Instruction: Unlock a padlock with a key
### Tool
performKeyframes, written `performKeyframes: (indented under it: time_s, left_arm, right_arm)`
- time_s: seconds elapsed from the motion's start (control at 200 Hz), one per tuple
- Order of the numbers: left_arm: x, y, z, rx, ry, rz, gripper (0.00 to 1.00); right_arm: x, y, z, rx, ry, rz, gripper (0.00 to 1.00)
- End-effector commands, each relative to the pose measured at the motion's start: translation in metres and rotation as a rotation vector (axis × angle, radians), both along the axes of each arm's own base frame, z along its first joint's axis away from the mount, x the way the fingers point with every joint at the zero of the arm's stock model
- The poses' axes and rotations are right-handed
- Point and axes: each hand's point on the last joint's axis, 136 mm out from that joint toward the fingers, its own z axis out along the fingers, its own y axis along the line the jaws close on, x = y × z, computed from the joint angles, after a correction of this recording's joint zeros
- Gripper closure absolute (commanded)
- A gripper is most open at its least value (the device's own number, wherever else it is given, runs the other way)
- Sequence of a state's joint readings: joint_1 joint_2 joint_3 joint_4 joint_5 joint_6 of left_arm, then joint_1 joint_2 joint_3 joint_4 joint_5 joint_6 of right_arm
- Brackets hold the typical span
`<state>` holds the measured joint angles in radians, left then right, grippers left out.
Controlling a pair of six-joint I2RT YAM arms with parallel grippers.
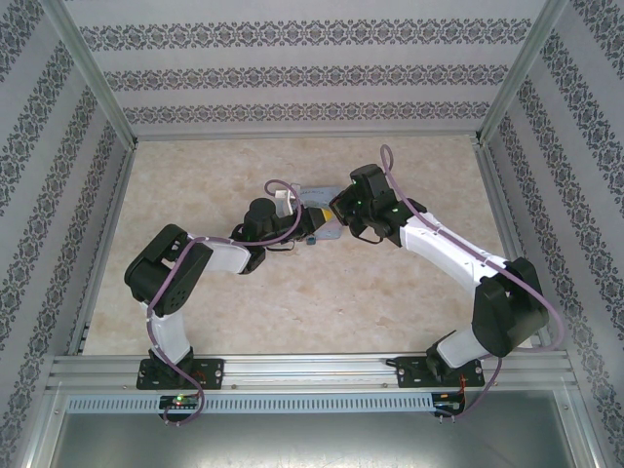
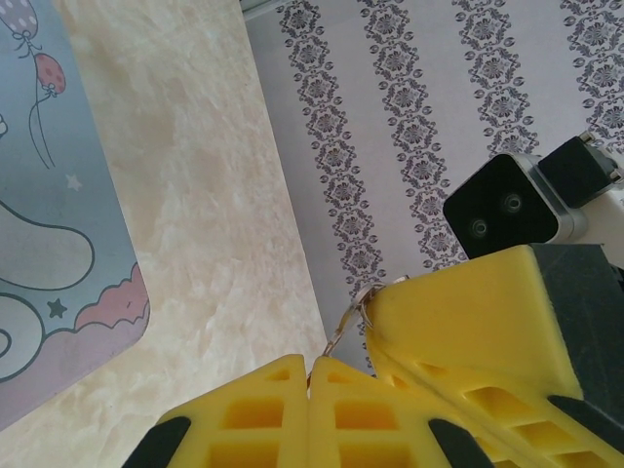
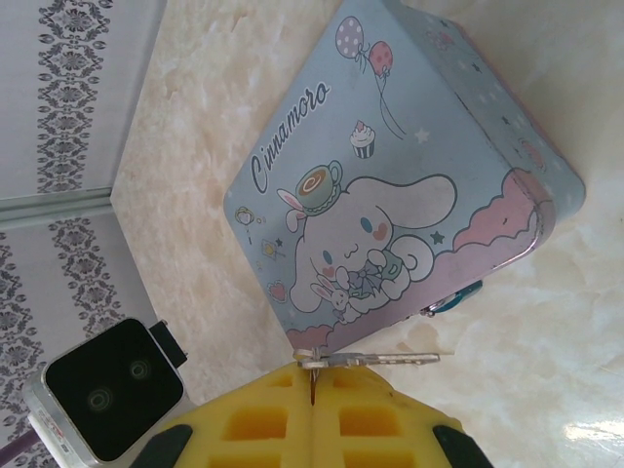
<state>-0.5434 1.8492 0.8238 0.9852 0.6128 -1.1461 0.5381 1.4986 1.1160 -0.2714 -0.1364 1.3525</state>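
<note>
One key (image 3: 375,360) pinched at right jaws' tips

the tin (image 3: 390,195) looks like thin sheet metal under a smooth, satin printed coat, and the bench (image 3: 546,390) has a cream marble-look top polished enough to throw glare. the pads (image 3: 253,414) of the right claw (image 3: 312,375) look like matt yellow foam or soft rubber with square pockets, while the slim key (image 3: 385,360) is bright bare metal. the walls (image 1: 312,68) look like matt patterned paper, the frame rails (image 1: 312,366) like brushed aluminium.
</note>
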Motion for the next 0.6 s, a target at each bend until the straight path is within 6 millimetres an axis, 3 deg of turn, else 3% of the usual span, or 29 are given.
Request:
performKeyframes:
  time_s: [0.0, 0.025, 0.13, 0.195, 0.345, 0.595]
  left_arm:
    - [0.007, 0.0, 0.017, -0.048, -0.06, 0.037, 1.0]
    - [0.007, 0.001, 0.017, -0.05, -0.059, 0.039, 1.0]
    - [0.006, 0.001, 0.019, -0.059, -0.055, 0.04, 1.0]
    - [0.006, 0.002, 0.02, -0.055, -0.052, 0.047, 1.0]
    - [0.003, 0.005, 0.022, -0.032, -0.038, 0.05, 1.0]
    - [-0.007, 0.009, 0.038, 0.025, -0.036, 0.033, 1.0]
  right_arm:
    - [-0.006, 0.003, 0.002, 0.028, 0.01, 0.026, 1.0]
    - [-0.006, 0.003, 0.003, 0.028, 0.009, 0.028, 1.0]
    - [-0.002, -0.007, 0.008, 0.032, -0.011, 0.015, 0.69]
    - [-0.001, -0.015, 0.012, 0.034, -0.021, 0.005, 0.59]
    - [-0.005, -0.037, 0.016, 0.036, -0.037, -0.006, 0.51]
    - [-0.033, -0.06, -0.009, 0.097, -0.022, -0.011, 0.43]
